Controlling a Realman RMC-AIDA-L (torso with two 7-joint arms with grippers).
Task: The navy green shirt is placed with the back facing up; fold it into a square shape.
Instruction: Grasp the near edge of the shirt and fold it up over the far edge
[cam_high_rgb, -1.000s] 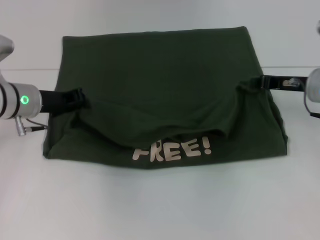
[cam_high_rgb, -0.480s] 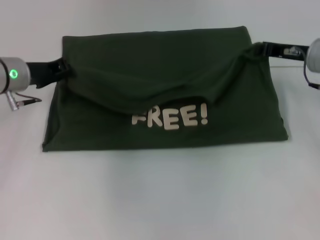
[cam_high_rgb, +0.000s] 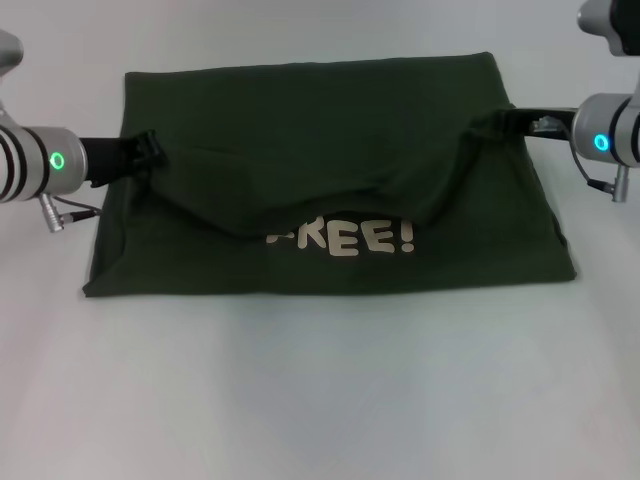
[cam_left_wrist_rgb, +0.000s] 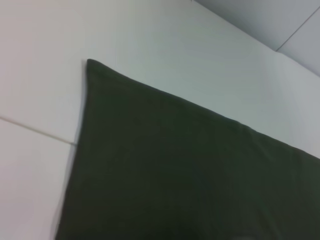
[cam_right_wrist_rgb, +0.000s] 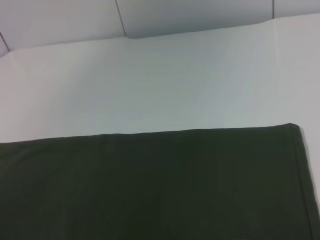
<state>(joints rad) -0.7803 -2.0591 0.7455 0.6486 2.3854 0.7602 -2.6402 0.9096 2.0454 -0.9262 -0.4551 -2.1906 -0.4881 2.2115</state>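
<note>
The navy green shirt (cam_high_rgb: 320, 130) lies across the white table, a dark olive cloth with pale "FREE!" lettering (cam_high_rgb: 345, 238) showing near its front edge. My left gripper (cam_high_rgb: 150, 150) is shut on the shirt's left edge and my right gripper (cam_high_rgb: 500, 122) is shut on its right edge. Between them a lifted fold sags in a curve over the lettering. The left wrist view shows only the shirt's plain cloth (cam_left_wrist_rgb: 190, 170) and one corner. Plain cloth (cam_right_wrist_rgb: 150, 185) with a straight edge fills the lower part of the right wrist view.
The white table (cam_high_rgb: 320, 400) stretches out in front of the shirt and on both sides. A seam line (cam_high_rgb: 60, 137) crosses the surface behind the left arm.
Both grippers carried the held fold away from the front edge, uncovering the lettering, and have since come slightly back toward the front.
</note>
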